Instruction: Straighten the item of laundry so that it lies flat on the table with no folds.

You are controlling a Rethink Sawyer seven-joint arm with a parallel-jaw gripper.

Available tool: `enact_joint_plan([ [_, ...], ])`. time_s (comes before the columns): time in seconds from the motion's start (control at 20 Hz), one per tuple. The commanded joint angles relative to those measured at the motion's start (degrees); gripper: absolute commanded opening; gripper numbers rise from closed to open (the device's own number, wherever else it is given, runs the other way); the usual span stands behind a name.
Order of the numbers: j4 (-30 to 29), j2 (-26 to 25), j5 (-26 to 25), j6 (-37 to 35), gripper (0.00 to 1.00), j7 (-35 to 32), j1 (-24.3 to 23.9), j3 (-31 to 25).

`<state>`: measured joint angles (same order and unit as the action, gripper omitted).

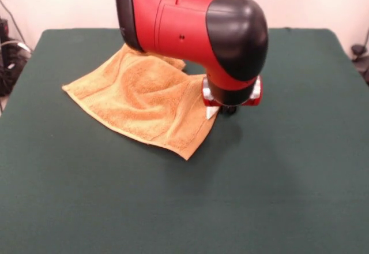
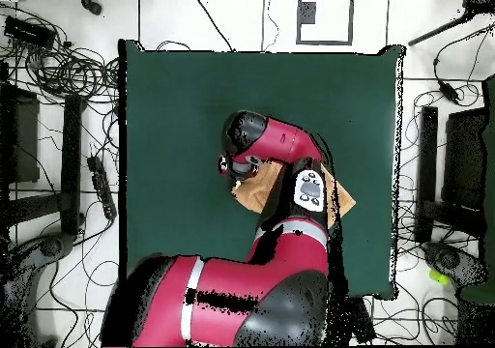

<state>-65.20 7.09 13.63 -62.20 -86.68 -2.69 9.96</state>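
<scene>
Green felt-like cloth covers the table (image 1: 277, 196), and the near half of it carries nothing; the whole working area sits past this bare stretch.

Orange-tan terry, the item of laundry (image 1: 138, 101), lies next, a little beyond the table's middle. Its nearest corner points toward the camera, down and to the picture-left of the gripper (image 1: 230, 108). From that corner one hemmed edge runs up to the gripper, ending at a small white label (image 1: 211, 112) that sits just beside the tool. The towel's body spreads away from the gripper to the picture-left, with soft ridges across its centre and a bunched fold at its far edge, partly hidden behind the arm (image 1: 184, 29). It is therefore not yet flat.

Gripper position: low over the table, at the towel's label corner. The wrist housing covers the tips in the front view, and the overhead view shows only the arm over the cloth, so whether the closed fingers are empty or pinching the hem cannot be told. Contact with the towel cannot be confirmed either.

Probable reason for this placement: a corner gives the best purchase on the cloth. Drawing that corner away from the towel's body would tension the fabric and pull out the central ridges. The far fold would likely need separate handling.

Hazard: if only the label is caught, the cloth may slip free, or the whole towel may slide on the felt without unfolding.
</scene>
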Motion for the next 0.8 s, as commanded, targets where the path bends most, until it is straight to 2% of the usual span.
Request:
enact_joint_plan([
  [0.05,9.48,-6.98,3.78,-1.27,0.0,-13.24,1.61,-8.07],
  [0.15,10.1,-7.24,4.23,-0.84,0.0,-13.84,1.67,-8.38],
  [0.3,6.87,-5.95,6.21,4.63,0.0,-14.94,1.38,-9.53],
  [0.55,12.08,-7.7,3.95,1.36,0.0,-10.63,1.32,-9.79],
  [0.8,9.51,-6.78,6.6,4.61,0.0,-13.44,0.55,-10.7],
])
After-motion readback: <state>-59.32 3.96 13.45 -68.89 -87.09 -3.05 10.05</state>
